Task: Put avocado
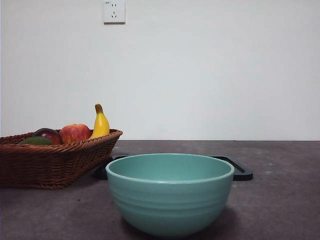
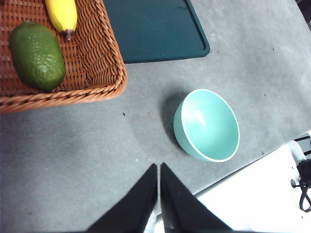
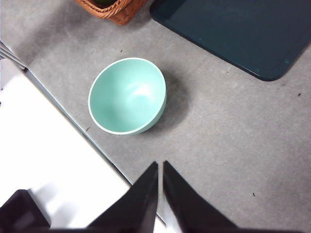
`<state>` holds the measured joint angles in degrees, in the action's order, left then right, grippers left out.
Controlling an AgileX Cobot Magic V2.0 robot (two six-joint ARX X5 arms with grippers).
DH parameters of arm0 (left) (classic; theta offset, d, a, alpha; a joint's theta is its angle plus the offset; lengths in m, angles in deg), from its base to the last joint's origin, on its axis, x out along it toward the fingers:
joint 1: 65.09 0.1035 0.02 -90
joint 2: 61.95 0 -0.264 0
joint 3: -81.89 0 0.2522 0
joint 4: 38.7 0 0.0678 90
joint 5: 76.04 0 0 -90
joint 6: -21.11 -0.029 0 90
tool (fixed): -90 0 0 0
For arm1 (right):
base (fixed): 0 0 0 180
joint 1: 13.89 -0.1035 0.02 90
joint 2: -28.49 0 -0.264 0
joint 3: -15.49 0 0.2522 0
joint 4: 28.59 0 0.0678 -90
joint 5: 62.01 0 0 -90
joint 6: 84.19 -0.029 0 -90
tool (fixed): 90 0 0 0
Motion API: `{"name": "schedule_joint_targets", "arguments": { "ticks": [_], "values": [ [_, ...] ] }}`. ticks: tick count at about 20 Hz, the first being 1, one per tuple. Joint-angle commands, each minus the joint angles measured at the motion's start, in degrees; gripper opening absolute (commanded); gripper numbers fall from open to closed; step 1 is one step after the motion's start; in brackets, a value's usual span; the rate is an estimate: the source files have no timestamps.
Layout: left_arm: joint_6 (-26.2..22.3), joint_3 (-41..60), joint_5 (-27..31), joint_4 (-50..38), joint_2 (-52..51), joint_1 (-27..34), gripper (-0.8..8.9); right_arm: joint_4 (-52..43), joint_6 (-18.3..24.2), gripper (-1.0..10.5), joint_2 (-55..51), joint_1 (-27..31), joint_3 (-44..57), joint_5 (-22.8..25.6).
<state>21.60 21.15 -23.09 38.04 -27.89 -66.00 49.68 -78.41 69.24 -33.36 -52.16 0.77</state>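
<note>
As you look level across the table from the front camera, note first the teal bowl [image 1: 170, 192], which stands nearest and upright on the grey tabletop [image 1: 280, 200] with nothing inside it. Behind the bowl lies a dark flat tray [image 1: 239, 169], of which you see only the rim on either side. To the left, and slightly farther back, stands the wicker basket [image 1: 55, 162]. Locate the avocado [image 1: 36, 141] inside this basket at its near left side; from the front only the top of the fruit clears the rim, so its full shape is best confirmed from the left wrist camera, where it lies on the weave just beside the tip of the banana [image 2: 63, 14]. In the front view a dark red-purple fruit [image 1: 49, 134] sits just behind the avocado, a red apple [image 1: 75, 132] next to that, and the banana stands at the far side; whether these fruits touch one another you cannot tell. On the wall behind is a white socket [image 1: 114, 11]. Both arms hang above the table, well apart from the basket: the left gripper [image 2: 159, 170] and the right gripper [image 3: 160, 167] each have their jaws pressed together, holding nothing.
</note>
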Motion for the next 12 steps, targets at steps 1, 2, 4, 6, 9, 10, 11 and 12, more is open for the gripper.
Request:
{"name": "schedule_joint_targets", "arguments": {
  "ticks": [1,2,4,6,9,10,11,12],
  "values": [
    [-1.33,-1.29,-0.24,-0.48,0.31,-0.09,0.11,-0.24,0.70,0.1,0.39,-0.31,-1.11,0.00],
    [-1.31,-1.29,-0.24,-0.46,0.31,-0.09,0.39,-0.22,0.63,0.1,0.39,-0.31,-1.11,0.00],
    [-1.31,-1.29,-0.24,-0.42,0.31,-0.09,1.82,-0.33,0.39,1.1,0.37,-0.31,-1.11,0.02],
    [-1.31,-1.31,-0.22,-0.70,0.31,-0.09,3.44,-0.87,-0.90,2.8,0.37,-0.28,-1.11,0.07],
    [-1.18,-1.29,-0.17,-1.31,0.39,-0.09,3.82,-1.29,-1.33,3.9,0.39,-0.31,-1.11,0.07],
    [-1.09,-1.31,0.26,-1.38,0.52,-0.09,3.82,-1.40,-1.33,3.9,0.39,-0.31,-1.11,0.07],
    [-1.03,-1.31,1.51,-1.70,0.87,-0.15,3.82,-1.51,-1.36,3.9,0.39,-0.31,-1.11,0.07],
    [-0.85,-1.33,2.95,-2.23,1.31,-0.26,3.82,-1.51,-1.38,3.9,0.39,-0.28,-1.11,0.07]
  ]
}}
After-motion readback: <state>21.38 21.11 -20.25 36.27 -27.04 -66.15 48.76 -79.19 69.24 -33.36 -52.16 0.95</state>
